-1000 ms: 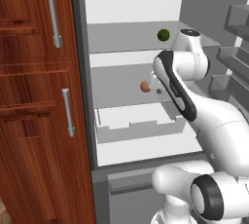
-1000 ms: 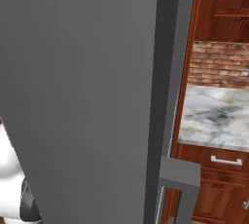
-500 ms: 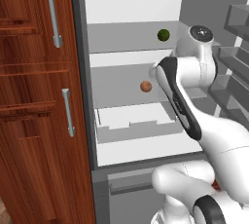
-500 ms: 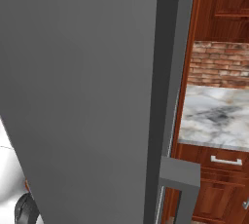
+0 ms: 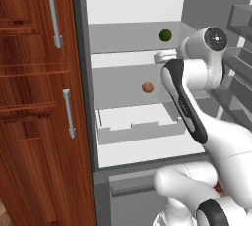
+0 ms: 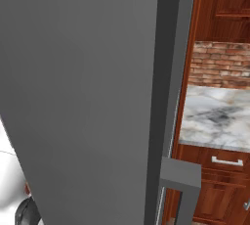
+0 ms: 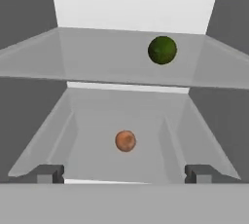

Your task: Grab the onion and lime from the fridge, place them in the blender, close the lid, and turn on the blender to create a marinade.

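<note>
- The fridge stands open ahead of my fingers, grey walls on either side and pale glass shelves stacked in front of me; its grey door swings out wide to my right.
- The red-brown cupboard with metal handles flanks the fridge on my left.
- A white drawer sits below my fingers, under the shelf I face.
- My gripper points into the fridge at the level of the middle shelf, fingers spread wide apart, clamped on nothing.
- The lime rests on the upper shelf, above my fingers and a little right, well back.
- The onion lies on the middle shelf straight ahead, in line with the gap between my fingers, not touching them.
</note>
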Tool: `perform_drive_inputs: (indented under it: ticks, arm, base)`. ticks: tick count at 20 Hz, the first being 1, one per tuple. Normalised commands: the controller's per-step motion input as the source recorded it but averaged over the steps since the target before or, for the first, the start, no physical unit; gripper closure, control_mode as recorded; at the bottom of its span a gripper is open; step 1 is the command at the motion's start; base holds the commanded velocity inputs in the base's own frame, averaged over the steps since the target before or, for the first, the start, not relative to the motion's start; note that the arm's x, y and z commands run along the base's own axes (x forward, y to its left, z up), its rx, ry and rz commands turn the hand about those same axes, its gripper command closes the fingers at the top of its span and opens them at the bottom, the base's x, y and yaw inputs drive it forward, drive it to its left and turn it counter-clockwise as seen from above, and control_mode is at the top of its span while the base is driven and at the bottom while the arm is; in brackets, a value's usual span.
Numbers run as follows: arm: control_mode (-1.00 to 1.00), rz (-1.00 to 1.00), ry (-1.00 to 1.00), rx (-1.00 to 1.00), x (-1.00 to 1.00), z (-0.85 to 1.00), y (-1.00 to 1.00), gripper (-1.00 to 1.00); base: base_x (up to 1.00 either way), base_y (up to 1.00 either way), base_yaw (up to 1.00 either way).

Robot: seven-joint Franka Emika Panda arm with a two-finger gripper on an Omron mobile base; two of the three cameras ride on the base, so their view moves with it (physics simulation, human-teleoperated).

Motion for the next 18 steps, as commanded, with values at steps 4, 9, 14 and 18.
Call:
perform_drive_inputs:
  ticks: [4,9,14,18]
  arm:
    - [-1.0,-0.07,-0.01,0.07,0.59,0.63,-0.14,-1.0]
    - [-1.0,-0.1,0.03,0.06,0.63,0.65,-0.22,-1.0]
    - [-1.0,-0.1,0.1,0.05,0.41,0.28,-0.18,-1.0]
    - [-1.0,-0.01,0.03,0.0,0.0,-0.19,0.0,-1.0]
  base:
    - [0.0,0.0,0.0]
    - [0.0,0.0,0.0]
    - [0.0,0.0,0.0]
    - [0.0,0.0,0.0]
